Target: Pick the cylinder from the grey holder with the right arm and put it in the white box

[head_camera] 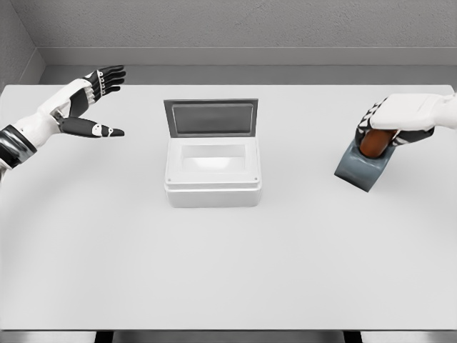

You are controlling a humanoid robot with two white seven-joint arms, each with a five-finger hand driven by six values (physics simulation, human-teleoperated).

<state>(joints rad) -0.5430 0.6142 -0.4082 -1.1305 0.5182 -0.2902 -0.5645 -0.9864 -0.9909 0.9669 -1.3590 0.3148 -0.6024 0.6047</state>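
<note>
A brown cylinder [374, 143] sits in the dark grey holder [362, 168] at the table's right side. My right hand [389, 123] comes in from the right edge and is curled over the cylinder's top, fingers wrapped around it. The holder appears tilted under the hand. The white box [212, 186] stands at the table's middle, its grey lid [211, 118] raised upright at the back and its inside bare. My left hand [98, 100] hovers over the far left of the table with fingers spread, holding nothing.
The white table [214, 271] fills the view, with a grey wall behind its far edge. Between the box and the holder lies roughly a hand's width of bare tabletop.
</note>
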